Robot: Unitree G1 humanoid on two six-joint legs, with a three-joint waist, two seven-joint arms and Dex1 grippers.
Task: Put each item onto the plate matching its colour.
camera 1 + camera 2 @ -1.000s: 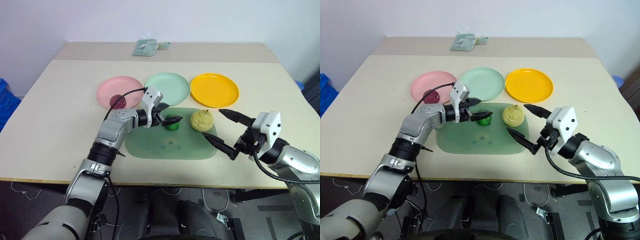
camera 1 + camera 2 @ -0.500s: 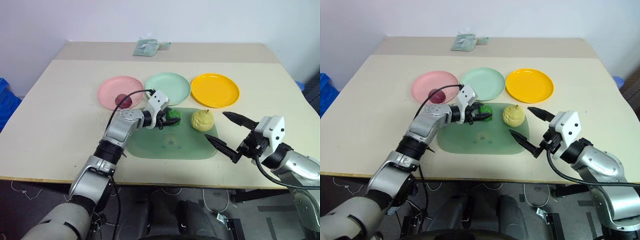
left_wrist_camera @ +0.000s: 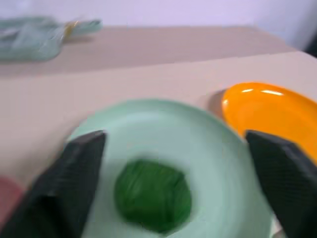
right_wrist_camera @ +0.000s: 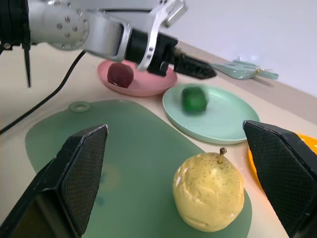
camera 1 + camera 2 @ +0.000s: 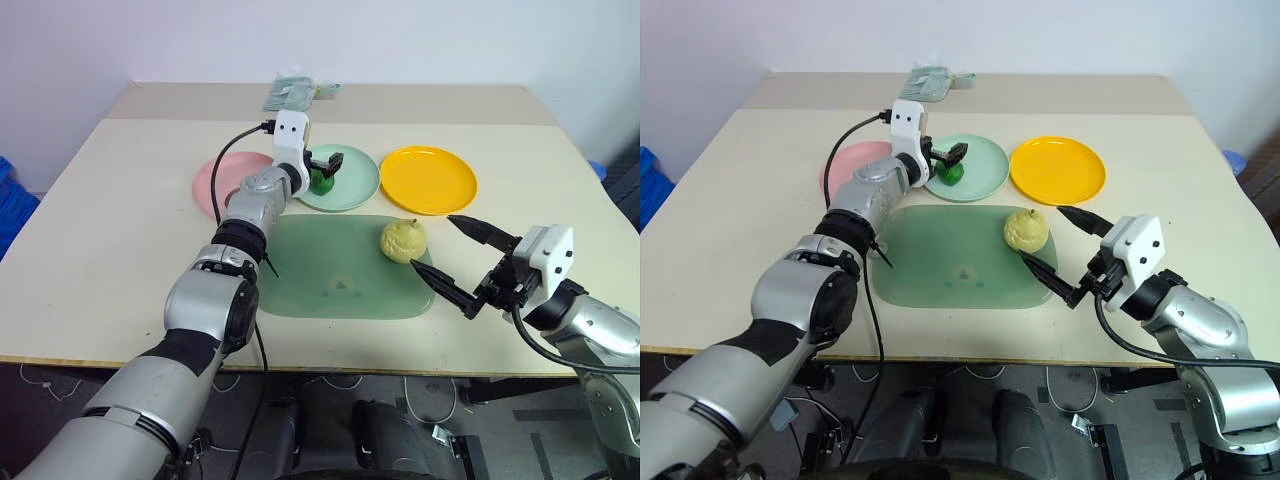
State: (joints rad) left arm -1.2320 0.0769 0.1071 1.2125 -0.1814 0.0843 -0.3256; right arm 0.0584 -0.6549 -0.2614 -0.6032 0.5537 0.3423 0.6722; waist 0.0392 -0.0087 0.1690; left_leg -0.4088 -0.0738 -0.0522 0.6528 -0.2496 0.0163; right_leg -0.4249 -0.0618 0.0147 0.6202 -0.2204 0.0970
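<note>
Green item (image 5: 321, 181) moved onto mint plate (image 5: 357, 185), three plates

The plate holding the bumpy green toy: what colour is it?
Pale mint green plate, clearest in the left wrist view.

Pink plate (image 5: 212, 180) half hidden behind left arm; green item (image 3: 152, 202) blurred between spread fingers.

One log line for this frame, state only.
left gripper: open over green plate | green toy: on green plate | pear: on mat | right gripper: open
</note>
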